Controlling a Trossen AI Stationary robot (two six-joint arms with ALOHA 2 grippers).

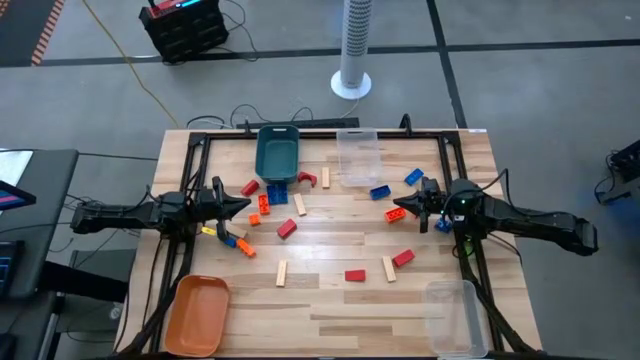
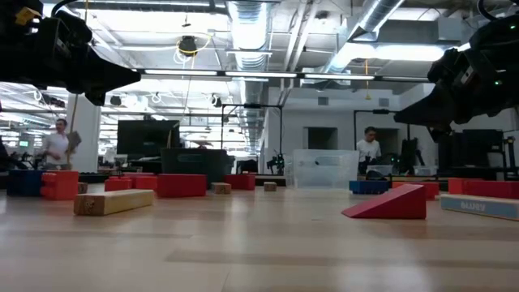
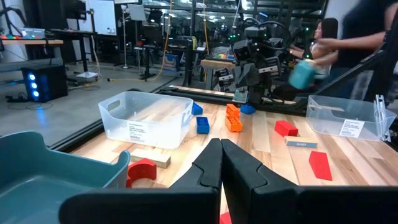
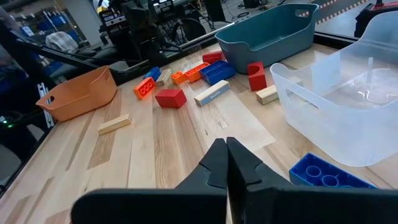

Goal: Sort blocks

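Small blocks lie scattered flat on the wooden table point(image 1: 330, 305): red ones point(image 1: 287, 228) point(image 1: 355, 275), blue ones point(image 1: 380, 192) point(image 1: 277, 190), orange ones point(image 1: 263, 204) point(image 1: 398, 213) and plain wooden sticks point(image 1: 282, 273) point(image 1: 299, 204). A red arch point(image 3: 142, 171) stands by the teal bin. My left gripper point(image 1: 247, 207) point(image 3: 221, 149) hangs shut and level over the table's left side, above the blocks. My right gripper point(image 1: 405, 204) point(image 4: 226, 149) is shut over the right side, tipped slightly down, with a blue block point(image 4: 326, 177) just below it. Neither holds anything.
A teal bin point(image 1: 277, 153) and a clear bin point(image 1: 358, 157) stand at the far edge. An orange bin point(image 1: 197, 313) sits at the near left corner, a second clear bin point(image 1: 452, 317) at the near right. People show in the room beyond the table.
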